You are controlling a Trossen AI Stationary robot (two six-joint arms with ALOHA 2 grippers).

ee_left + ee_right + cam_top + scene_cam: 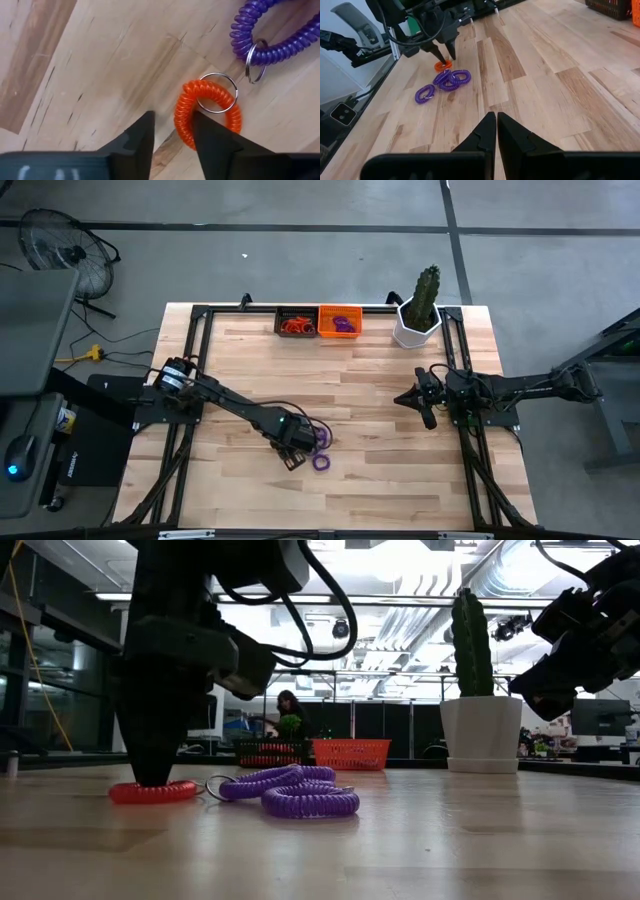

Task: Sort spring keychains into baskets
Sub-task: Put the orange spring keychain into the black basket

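One orange spring keychain (207,112) lies flat on the table with its metal ring on top, beside a clump of purple keychains (320,450) (292,790) (445,80). My left gripper (172,131) (290,445) is open and points down at the orange loop (152,791) left of the table's middle. At the far edge, the black basket (296,322) holds orange coils and the orange basket (340,321) holds purple ones. My right gripper (496,122) (415,400) is shut and hovers over the table's right side, touching nothing. My left gripper comes from above, pointing down. One finger (205,132) stands inside the orange loop and the other (142,137) outside it, with the loop's side (182,120) between them. Whether they touch the coil, I cannot tell. The keychain lies flat on the table.
A white pot with a cactus (420,320) (480,730) stands at the far right, next to the orange basket. Bare wood lies between the keychains and the baskets (350,753). A person (290,710) shows in the room beyond the table.
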